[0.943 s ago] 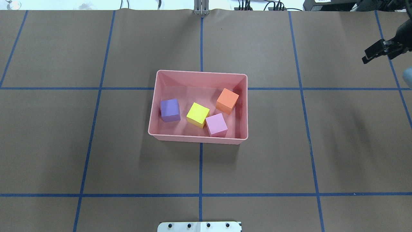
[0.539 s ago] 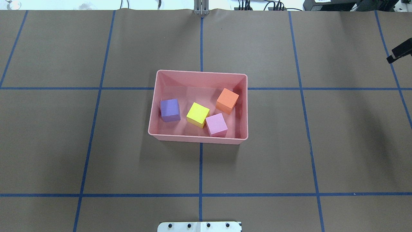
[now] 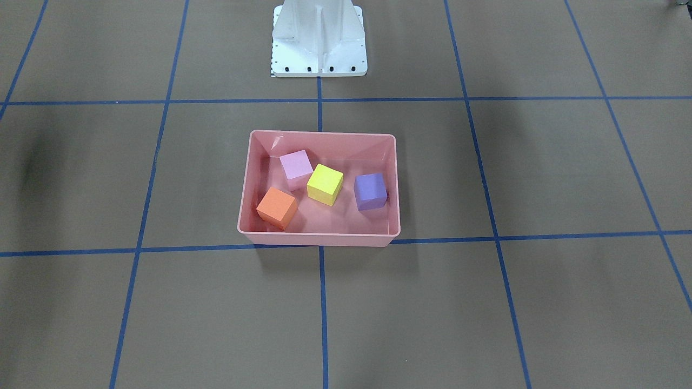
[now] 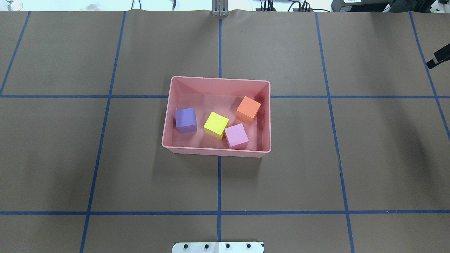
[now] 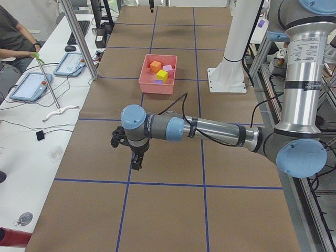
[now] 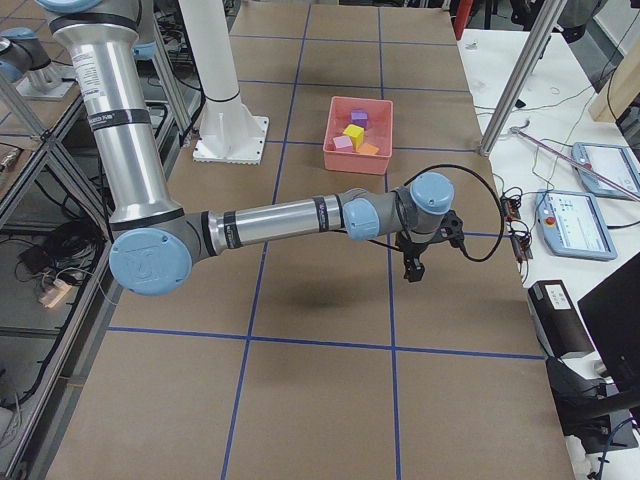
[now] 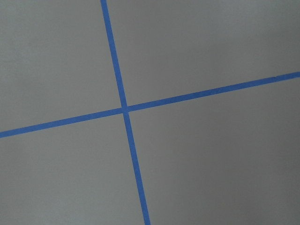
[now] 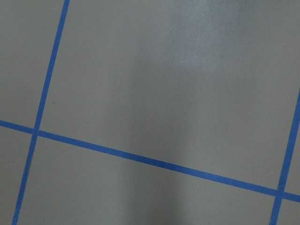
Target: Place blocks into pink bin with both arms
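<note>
blocks (image 4: 216, 124), all four, sit inside the pink bin (image 4: 218, 150) at the middle of the worktop (image 4: 105, 158). left pincer (image 5: 135, 164) and right pincer (image 6: 412, 270) hang well apart from it, and i cannot tell whether either is spread or pressed together. a careless arm sweep across could knock the bin.

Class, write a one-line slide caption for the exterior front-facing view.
Orange cube, light pink cube, yellow cube and purple cube rest inside the pink bin on the table.

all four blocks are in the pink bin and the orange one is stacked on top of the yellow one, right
Only the stacking is wrong: the orange block sits on the floor of the pink bin by itself, apart from the yellow block, not on top of it. The overhead exterior view shows this.
</note>
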You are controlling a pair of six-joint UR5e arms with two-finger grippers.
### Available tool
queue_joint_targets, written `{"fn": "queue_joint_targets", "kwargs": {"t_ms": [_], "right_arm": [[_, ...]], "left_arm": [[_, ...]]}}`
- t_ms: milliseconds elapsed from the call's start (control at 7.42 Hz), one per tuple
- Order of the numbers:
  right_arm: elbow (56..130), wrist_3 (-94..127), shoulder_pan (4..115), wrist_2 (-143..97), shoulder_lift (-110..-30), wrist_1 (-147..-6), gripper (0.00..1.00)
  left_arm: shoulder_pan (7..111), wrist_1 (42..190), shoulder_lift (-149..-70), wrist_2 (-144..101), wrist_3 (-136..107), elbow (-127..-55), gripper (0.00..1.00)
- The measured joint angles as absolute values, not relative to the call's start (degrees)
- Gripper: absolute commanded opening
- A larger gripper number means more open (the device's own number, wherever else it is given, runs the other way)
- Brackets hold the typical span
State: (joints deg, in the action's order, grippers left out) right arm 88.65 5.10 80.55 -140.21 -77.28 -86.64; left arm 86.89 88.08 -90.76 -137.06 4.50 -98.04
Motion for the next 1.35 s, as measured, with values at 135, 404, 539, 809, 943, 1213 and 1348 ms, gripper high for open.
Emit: {"fn": "queue_joint_targets", "kwargs": {"t_ms": [135,404,539,809,943,1213,1348], "right_arm": [[88.73,5.05,80.70,-139.81,-77.43,-86.60,1.00],[88.96,5.01,81.32,-137.75,-78.64,-86.52,1.00],[88.97,4.99,81.55,-137.24,-79.28,-86.48,1.00],[88.78,5.21,82.12,-136.97,-80.06,-86.45,1.00],[88.48,5.19,82.21,-136.66,-80.20,-86.42,1.00],[88.34,5.15,82.26,-136.14,-80.40,-86.40,1.00],[88.31,5.27,82.26,-136.09,-80.40,-86.38,1.00]], "left_arm": [[86.92,88.51,-90.68,-137.28,4.28,-97.74,1.00],[86.92,88.72,-89.98,-137.36,4.10,-97.70,1.00],[86.95,88.75,-89.75,-137.37,4.08,-97.96,1.00],[86.98,88.80,-89.56,-137.07,4.38,-98.29,1.00],[86.96,88.79,-89.56,-136.86,4.35,-98.32,1.00],[86.93,88.77,-89.57,-136.71,4.24,-98.46,1.00],[86.93,88.77,-89.61,-136.69,4.23,-98.68,1.00]]}}
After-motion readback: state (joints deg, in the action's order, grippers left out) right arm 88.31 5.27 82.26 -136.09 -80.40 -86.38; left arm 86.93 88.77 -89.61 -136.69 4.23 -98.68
